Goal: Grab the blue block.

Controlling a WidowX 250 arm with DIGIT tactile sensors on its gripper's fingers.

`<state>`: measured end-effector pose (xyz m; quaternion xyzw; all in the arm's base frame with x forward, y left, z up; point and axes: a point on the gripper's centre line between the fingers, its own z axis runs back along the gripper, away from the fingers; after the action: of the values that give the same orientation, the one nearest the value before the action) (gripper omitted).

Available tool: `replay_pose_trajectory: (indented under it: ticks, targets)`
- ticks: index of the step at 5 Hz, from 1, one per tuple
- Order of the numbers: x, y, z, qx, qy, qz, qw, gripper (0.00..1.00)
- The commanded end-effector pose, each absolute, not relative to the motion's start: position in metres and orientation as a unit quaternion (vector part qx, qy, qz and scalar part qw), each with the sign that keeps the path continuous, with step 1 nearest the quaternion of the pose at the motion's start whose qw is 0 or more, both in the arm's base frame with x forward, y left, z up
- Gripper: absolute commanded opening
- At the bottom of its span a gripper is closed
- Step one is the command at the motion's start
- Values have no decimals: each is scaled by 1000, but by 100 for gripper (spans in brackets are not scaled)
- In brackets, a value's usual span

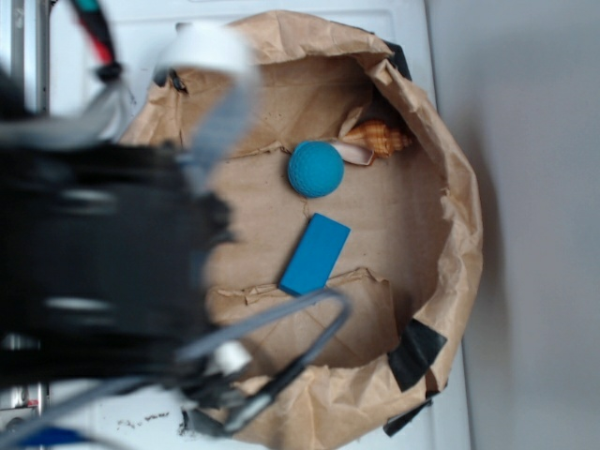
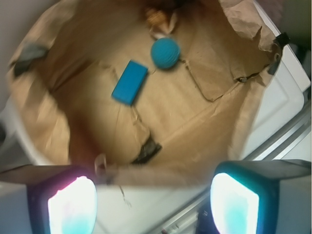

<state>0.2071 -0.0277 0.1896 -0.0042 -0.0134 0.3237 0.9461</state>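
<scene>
- A WidowX gripper (image 2: pixel 153 204) hangs above the near rim of a brown paper-lined basin (image 1: pixel 459 234), its two fingers (image 2: pixel 72 207) spread wide with nothing between them.
- The blue block (image 1: pixel 314 254) lies flat on the paper floor near the middle of the basin, apart from the teal dimpled ball (image 1: pixel 315 169) and well clear of the fingers.
- A seashell (image 1: pixel 380 139) rests by the far wall, just beside the ball.
- Small, with smooth plain faces, the block looks light and rigid; it should neither crush nor bend, but those faces may slip under a loose pinch.
- Best hold, by the look of it: across the two long edges at mid-length, fingers turned to match its diagonal lie.
- The crinkled paper beneath could let it slide if nudged.
</scene>
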Motion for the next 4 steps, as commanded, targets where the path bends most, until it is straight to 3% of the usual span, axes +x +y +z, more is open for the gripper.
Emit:
replay_pose_trajectory:
  ticks: [1, 2, 3, 4]
  targets:
    - [211, -25, 201, -13, -36, 325, 945, 100]
    - [211, -25, 201, -13, -36, 325, 945, 100]
    - [220, -17, 169, -12, -24, 343, 939, 100]
    - [237, -1, 139, 1, -35, 362, 932, 100]
